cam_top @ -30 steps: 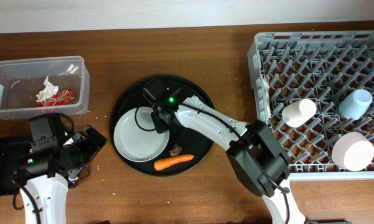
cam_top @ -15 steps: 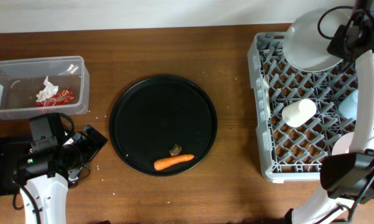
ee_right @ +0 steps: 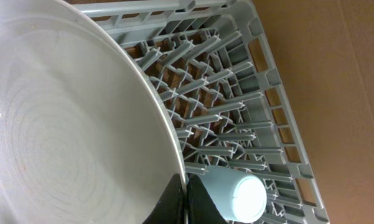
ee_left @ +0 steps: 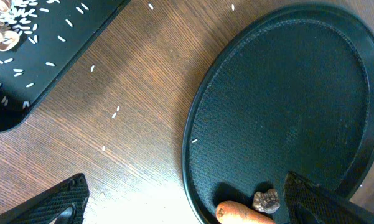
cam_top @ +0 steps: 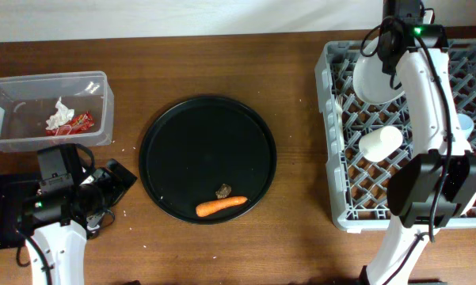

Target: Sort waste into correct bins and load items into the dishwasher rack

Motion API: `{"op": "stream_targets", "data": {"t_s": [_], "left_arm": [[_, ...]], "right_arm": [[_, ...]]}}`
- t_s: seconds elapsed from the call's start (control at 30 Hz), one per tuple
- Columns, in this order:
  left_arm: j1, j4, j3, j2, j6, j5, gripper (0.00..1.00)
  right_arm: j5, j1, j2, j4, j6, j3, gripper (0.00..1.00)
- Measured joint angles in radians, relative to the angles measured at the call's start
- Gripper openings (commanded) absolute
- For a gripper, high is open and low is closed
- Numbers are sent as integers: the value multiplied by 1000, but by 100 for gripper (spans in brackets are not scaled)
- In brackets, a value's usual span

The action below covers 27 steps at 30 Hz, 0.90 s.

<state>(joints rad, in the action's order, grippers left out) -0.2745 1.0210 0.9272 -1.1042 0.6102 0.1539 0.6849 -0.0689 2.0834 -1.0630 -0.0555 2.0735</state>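
Note:
My right gripper (cam_top: 390,62) (ee_right: 185,200) is shut on the rim of the round white plate (cam_top: 371,79) (ee_right: 68,124), which it holds tilted over the back left of the grey dishwasher rack (cam_top: 333,158) (ee_right: 236,93). A small white cup (cam_top: 380,142) (ee_right: 239,193) lies on the pegs just below the plate. The orange carrot (cam_top: 221,206) (ee_left: 243,214) and a brown scrap (cam_top: 222,191) (ee_left: 266,200) lie on the round black tray (cam_top: 207,134) (ee_left: 286,112). Over the table's left front, my left gripper (cam_top: 111,184) (ee_left: 187,211) is open and holds nothing.
The clear tub (cam_top: 16,87) at the far left holds white tissue (cam_top: 60,115) and a red wrapper (cam_top: 81,121). Beneath the left arm lies the shallow black tray (cam_top: 0,210) (ee_left: 31,56), with rice grains and pale scraps (ee_left: 3,37). Stray grains dot the wood nearby.
The right arm has lifted the plate off the round tray and carried it to the rack's back left corner. The left arm has stayed still.

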Motion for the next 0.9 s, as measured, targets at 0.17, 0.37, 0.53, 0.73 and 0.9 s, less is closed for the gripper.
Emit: {"op": "stream_targets", "data": {"t_s": [0.17,0.37,0.53,0.73,0.9], "left_arm": [[0,0,0,0,0,0,99],[0,0,0,0,0,0,99],[0,-1,0,0,0,0,99],[0,-2,0,0,0,0,99],[0,0,0,0,0,0,99]], "right_arm": [[26,49,0,0,6,0,8],[-88,105,1,-85,-65,6,99],[-434,195,-121,-252,-148,181,99],[-953,529,-160,-363,-163,153,99],[-803,661,-133,-100,-170,-121,99]]}}
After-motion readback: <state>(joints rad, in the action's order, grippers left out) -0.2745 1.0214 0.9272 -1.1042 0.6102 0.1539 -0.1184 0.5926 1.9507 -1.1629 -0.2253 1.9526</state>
